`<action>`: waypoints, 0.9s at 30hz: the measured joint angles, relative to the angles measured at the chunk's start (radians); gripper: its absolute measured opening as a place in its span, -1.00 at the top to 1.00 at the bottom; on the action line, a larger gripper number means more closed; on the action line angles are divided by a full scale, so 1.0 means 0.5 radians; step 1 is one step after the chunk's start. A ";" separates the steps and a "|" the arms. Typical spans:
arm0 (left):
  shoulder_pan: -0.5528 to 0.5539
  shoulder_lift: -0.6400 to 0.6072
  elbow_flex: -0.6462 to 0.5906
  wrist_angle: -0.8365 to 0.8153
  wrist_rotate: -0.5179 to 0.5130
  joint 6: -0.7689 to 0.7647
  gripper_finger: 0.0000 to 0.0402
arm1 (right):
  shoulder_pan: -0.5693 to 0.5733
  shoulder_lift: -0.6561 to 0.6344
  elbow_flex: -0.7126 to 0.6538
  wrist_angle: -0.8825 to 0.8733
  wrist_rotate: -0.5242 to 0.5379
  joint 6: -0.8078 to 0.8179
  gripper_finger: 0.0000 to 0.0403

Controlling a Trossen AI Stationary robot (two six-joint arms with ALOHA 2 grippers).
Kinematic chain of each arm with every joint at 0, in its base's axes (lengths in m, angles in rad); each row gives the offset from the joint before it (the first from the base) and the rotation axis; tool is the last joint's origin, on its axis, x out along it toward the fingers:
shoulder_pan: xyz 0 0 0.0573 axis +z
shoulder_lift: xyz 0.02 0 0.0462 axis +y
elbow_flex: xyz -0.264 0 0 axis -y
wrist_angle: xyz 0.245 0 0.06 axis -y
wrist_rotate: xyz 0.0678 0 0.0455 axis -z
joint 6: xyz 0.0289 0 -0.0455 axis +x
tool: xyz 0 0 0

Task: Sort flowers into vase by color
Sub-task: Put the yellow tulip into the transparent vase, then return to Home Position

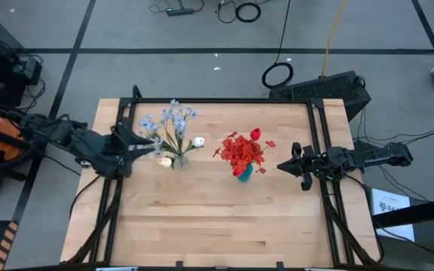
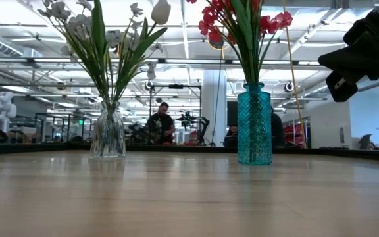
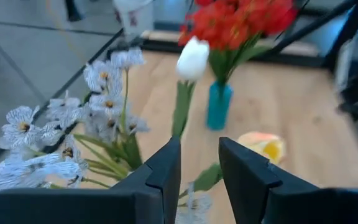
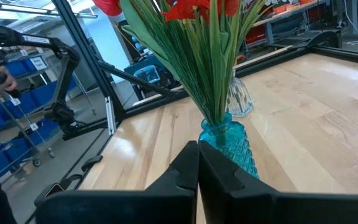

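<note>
Two vases stand upright mid-table: a clear vase [image 2: 108, 135] holding blue-white sprays [image 1: 168, 120] and white buds [image 3: 192, 58], beside the left gripper [image 1: 138, 143] with fingers parted around nothing, and a teal vase [image 2: 254, 125] of red flowers [image 1: 241, 150] facing the closed right gripper [image 1: 291, 165].

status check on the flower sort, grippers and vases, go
Left gripper open beside the clear vase, pale flowers in it. Right gripper shut, empty, next to the teal vase of red flowers. Nothing in the way.
</note>
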 joint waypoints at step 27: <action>-0.069 -0.967 -1.222 0.759 0.653 -0.255 0.42 | 0.000 0.001 0.000 -0.001 0.000 0.000 1.00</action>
